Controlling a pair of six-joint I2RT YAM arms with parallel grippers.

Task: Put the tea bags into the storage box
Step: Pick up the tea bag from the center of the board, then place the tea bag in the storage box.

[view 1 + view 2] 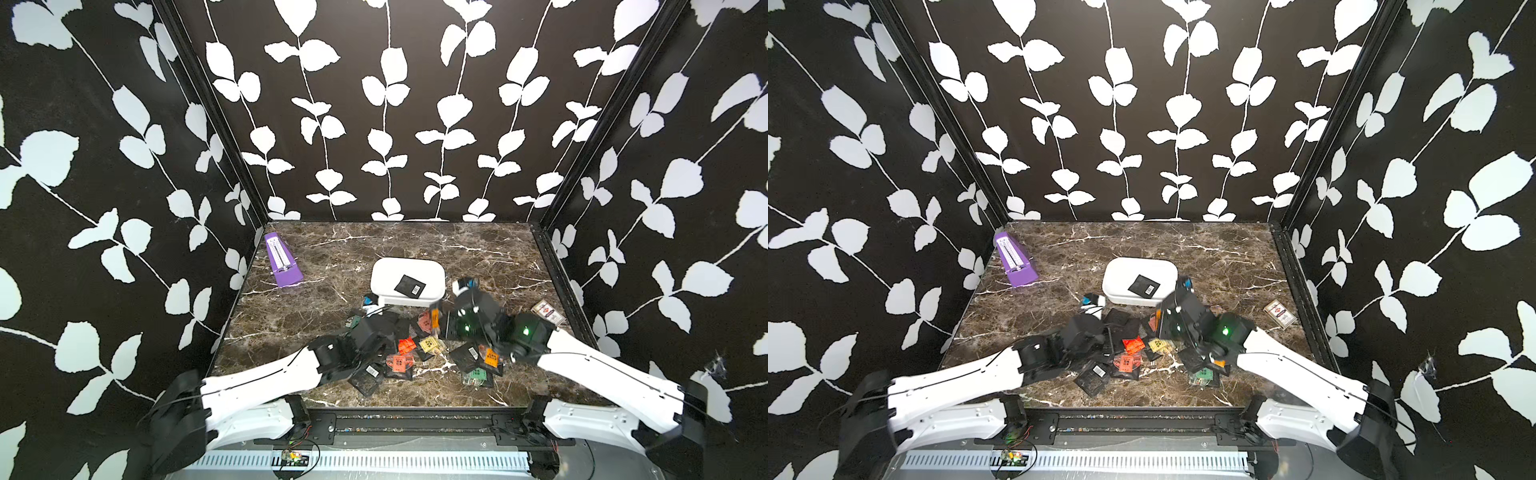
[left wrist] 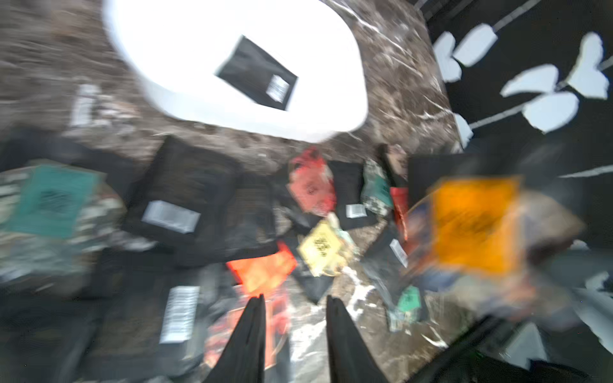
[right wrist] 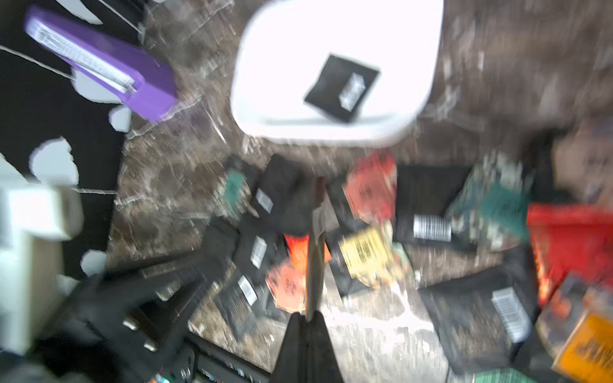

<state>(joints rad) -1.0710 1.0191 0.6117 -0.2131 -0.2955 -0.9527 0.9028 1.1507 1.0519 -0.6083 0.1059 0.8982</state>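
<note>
Holding, right tool [image 3: 306, 318]: jaws pinched flat on one orange tea bag [image 1: 435, 318], which stands upright and edge-on in the right wrist view, near the storage box's front corner.
Left tool [image 2: 296, 298]: jaws a narrow gap apart with nothing between them, over the near side of the heap. A red sachet [image 2: 262, 272] lies just past the tips.
Storage box [image 1: 386, 274]: white, resting on the marble bench [image 1: 332, 249] just behind the heap. One black tea bag [image 1: 409, 285] with a barcode label lies flat inside.
Loose tea bags [image 1: 430, 344]: overlapping on the bench between the two arms, in front of the box — mostly black, some red, salmon, yellow and green.
Metronome [image 1: 282, 262]: purple, at the far left corner, well apart.
Card pack [image 1: 548, 312]: white-and-red, near the right edge.
Wrist views: smeared — fine print unreadable.
</note>
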